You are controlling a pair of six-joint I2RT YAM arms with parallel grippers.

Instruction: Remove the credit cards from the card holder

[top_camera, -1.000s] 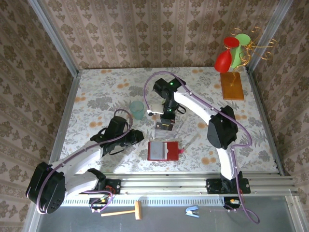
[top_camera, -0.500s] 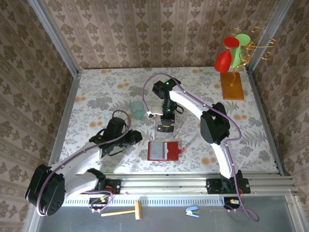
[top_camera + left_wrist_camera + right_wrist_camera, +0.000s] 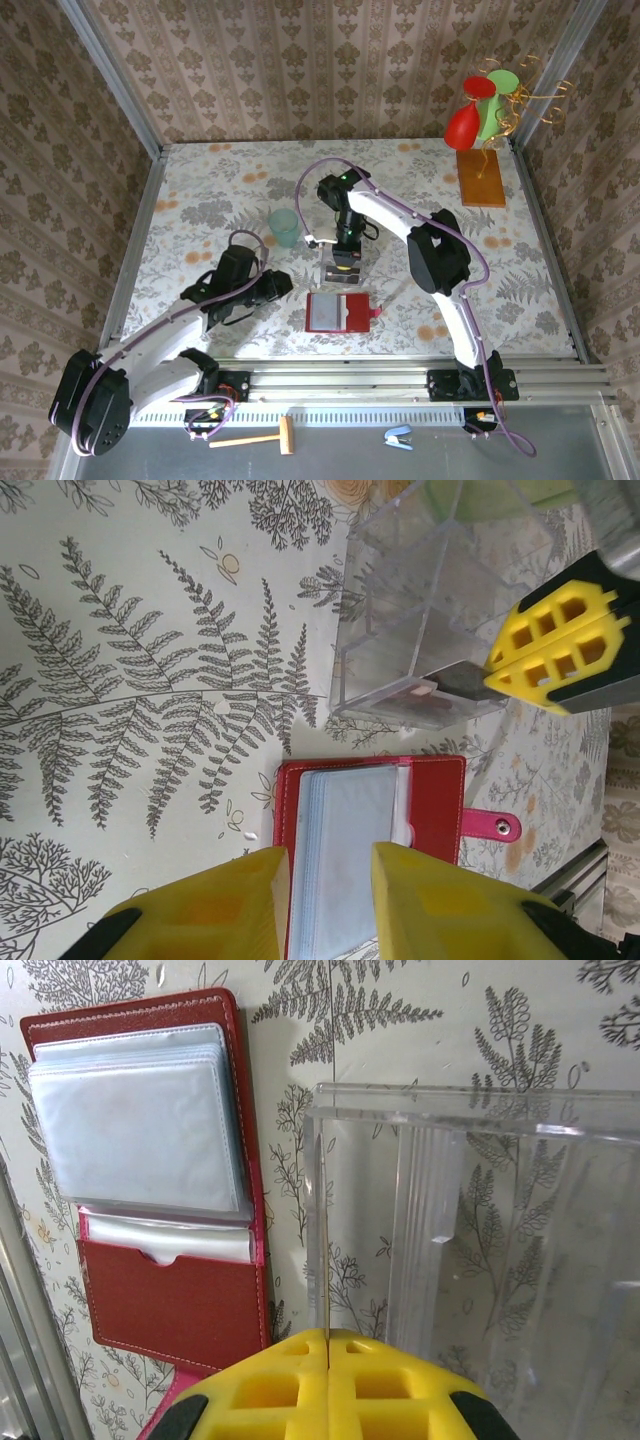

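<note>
Red card holder (image 3: 338, 312) lies open and flat on the table (image 3: 200, 200), close to my two bases. Its long side runs left to right. The little tab (image 3: 497, 826) points right and the see-through pockets (image 3: 140, 1130) face up. My left claw (image 3: 330, 875) sits just left of it, fingers a bit apart and holding nothing, so I think it is the nearer one. Just behind the holder, my right claw (image 3: 328, 1340) squeezes a thin grey card (image 3: 455, 680) on its edge, and the tip seems to poke into the clear box (image 3: 480, 1240).
</note>
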